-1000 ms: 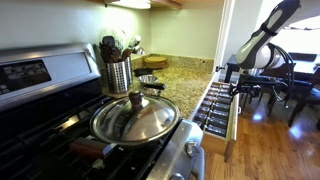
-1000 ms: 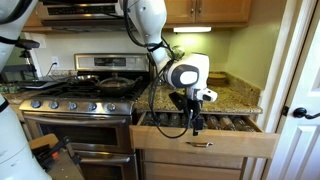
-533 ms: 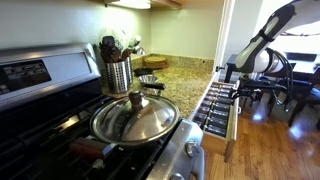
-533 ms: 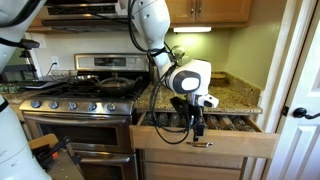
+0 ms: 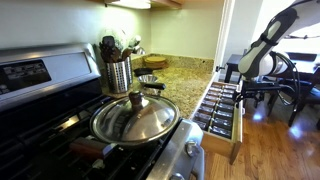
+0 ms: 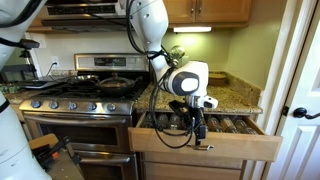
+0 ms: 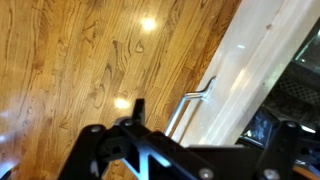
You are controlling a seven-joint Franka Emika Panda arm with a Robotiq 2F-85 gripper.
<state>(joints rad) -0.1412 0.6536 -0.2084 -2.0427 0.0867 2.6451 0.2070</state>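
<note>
A light wood kitchen drawer (image 6: 205, 146) stands pulled out under the granite counter, with rows of spice jars in it. In both exterior views my gripper (image 6: 197, 126) (image 5: 240, 90) hangs at the drawer's front edge, fingers pointing down over the front panel. The wrist view looks down on the drawer front (image 7: 250, 70) and its metal bar handle (image 7: 196, 98) above the wood floor. The black gripper (image 7: 213, 117) is open, its fingers spread wide with the handle lying between them. Whether a finger touches the handle I cannot tell.
A gas stove (image 6: 80, 96) stands beside the drawer, carrying a pan with a steel lid (image 5: 135, 118). A steel utensil crock (image 5: 118, 72) and a small bowl (image 5: 150, 79) sit on the counter (image 5: 185, 85). A white door (image 6: 300, 90) is close by; chairs (image 5: 290, 85) stand beyond.
The drawer has slid a little further out of the cabinet, and the gripper has moved outward along with its front. The jaws stayed wide apart.
</note>
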